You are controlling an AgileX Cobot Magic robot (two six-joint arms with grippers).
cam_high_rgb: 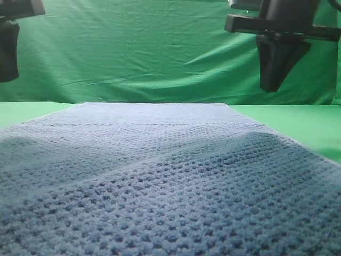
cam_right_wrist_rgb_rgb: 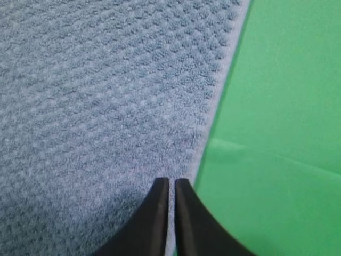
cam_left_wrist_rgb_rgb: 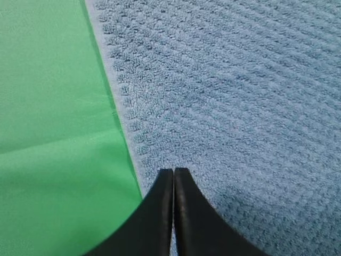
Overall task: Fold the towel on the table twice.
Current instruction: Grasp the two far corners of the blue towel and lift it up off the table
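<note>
Left end effector (cam_left_wrist_rgb_rgb: 173, 173): jaws pressed together, tips meeting with only a hairline seam between them, nothing held. In the left wrist view the tips sit over the towel (cam_left_wrist_rgb_rgb: 229, 106), just inside its left hem. Contact with the cloth cannot be judged from that view; in the exterior high view the left end effector (cam_high_rgb: 7, 53) hangs in the air at the far left, well above the towel.

Right end effector (cam_right_wrist_rgb_rgb: 169, 184): jaws likewise closed, a thin slit between the tips, empty. Tips sit over the towel (cam_right_wrist_rgb_rgb: 106, 96) just inside its right hem. In the exterior high view the right end effector (cam_high_rgb: 274, 80) hangs clear above the table at the far right.

Towel (cam_high_rgb: 160, 181): blue-grey waffle weave, spread flat and unfolded on the table (cam_high_rgb: 298, 125), filling the near field and running to a straight far edge. Green table (cam_left_wrist_rgb_rgb: 53, 133) shows bare beyond the left hem and green table (cam_right_wrist_rgb_rgb: 282, 106) beyond the right hem. Wrinkled green backdrop (cam_high_rgb: 144, 48) stands behind.
</note>
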